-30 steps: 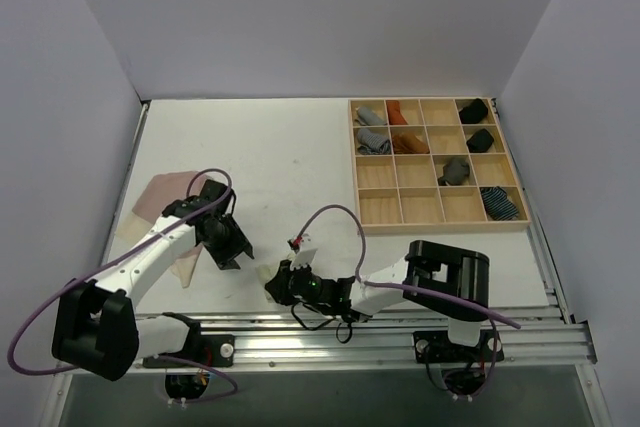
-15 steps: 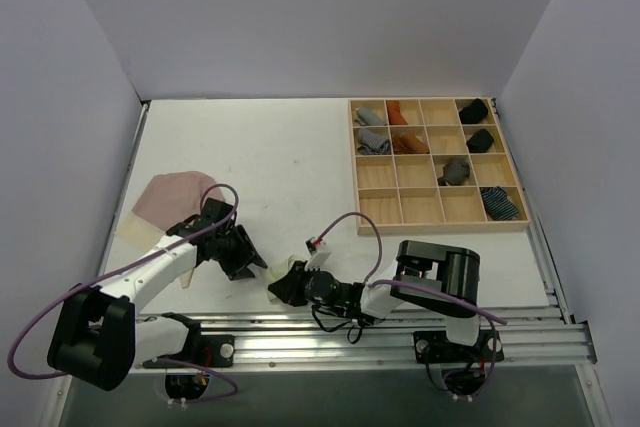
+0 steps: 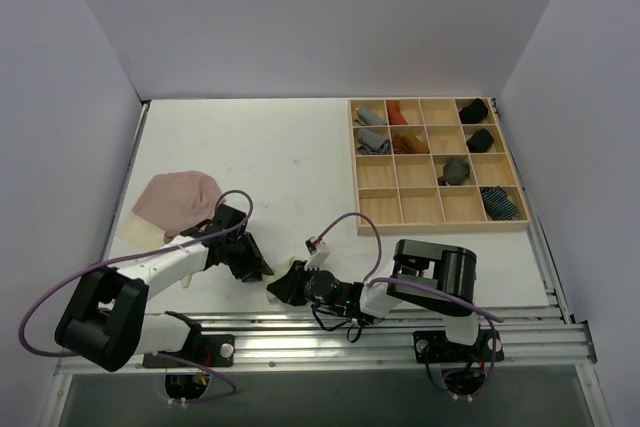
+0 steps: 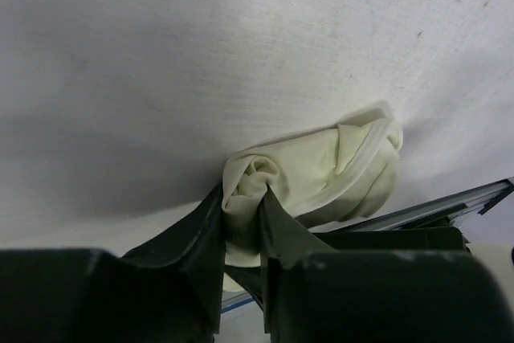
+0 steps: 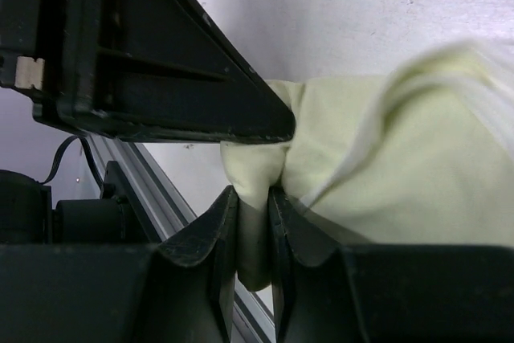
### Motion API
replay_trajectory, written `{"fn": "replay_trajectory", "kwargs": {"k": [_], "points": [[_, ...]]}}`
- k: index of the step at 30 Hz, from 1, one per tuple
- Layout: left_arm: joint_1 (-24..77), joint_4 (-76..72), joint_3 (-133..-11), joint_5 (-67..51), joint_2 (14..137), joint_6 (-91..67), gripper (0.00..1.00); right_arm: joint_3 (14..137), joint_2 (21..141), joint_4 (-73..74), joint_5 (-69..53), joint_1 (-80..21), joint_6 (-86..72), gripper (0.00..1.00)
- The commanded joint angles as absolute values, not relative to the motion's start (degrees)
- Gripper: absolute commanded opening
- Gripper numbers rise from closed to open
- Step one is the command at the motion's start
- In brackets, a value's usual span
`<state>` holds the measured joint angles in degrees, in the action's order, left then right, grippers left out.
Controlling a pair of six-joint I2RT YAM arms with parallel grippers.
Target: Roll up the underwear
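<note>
The pale yellow-green underwear is a bunched bundle near the table's front edge, barely showing between the two grippers in the top view. My left gripper is shut on a fold at the bundle's left end. My right gripper is shut on another fold of it, with the left gripper's finger just above. From the top, the left gripper and the right gripper meet at the bundle. The dusty pink underwear lies flat at the left, its beige part toward the edge.
A wooden compartment tray at the back right holds grey, rust, black and striped rolls. A metal rail runs along the front edge just in front of the bundle. Walls close in the table on the left, right and back.
My left gripper has moved right, off the pink underwear, to the yellow-green bundle and closed on it. The right gripper stayed low by the rail, still gripping the bundle.
</note>
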<state>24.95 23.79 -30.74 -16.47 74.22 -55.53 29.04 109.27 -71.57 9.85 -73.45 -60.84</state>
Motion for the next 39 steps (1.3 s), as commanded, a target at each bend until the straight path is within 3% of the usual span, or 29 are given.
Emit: {"fn": "replay_trajectory", "kwargs": {"k": [1, 4, 7, 12, 23, 39], "points": [[28.1, 19.7, -32.2, -15.9, 76.7, -55.4, 0.23, 28.6, 112.2, -51.7, 6.9, -73.4, -56.8, 0.16], [30.2, 22.1, -34.3, -12.8, 76.8, -55.9, 0.05, 33.3, 109.6, -40.5, 8.0, -73.3, -54.6, 0.27], [31.4, 29.7, -37.4, -9.2, 75.9, -55.5, 0.02, 37.9, 105.0, -29.2, 11.8, -73.6, -51.5, 0.36], [32.3, 37.8, -41.7, -3.0, 77.5, -55.1, 0.02, 46.9, 100.7, -10.5, 20.2, -76.0, -47.1, 0.42], [33.4, 46.7, -45.4, 2.2, 79.4, -56.2, 0.02, 67.1, 108.0, 6.8, 31.4, -82.6, -39.0, 0.43], [33.9, 47.3, -44.7, 2.4, 80.7, -57.0, 0.02, 76.4, 114.3, 6.2, 31.5, -85.9, -33.1, 0.43]]}}
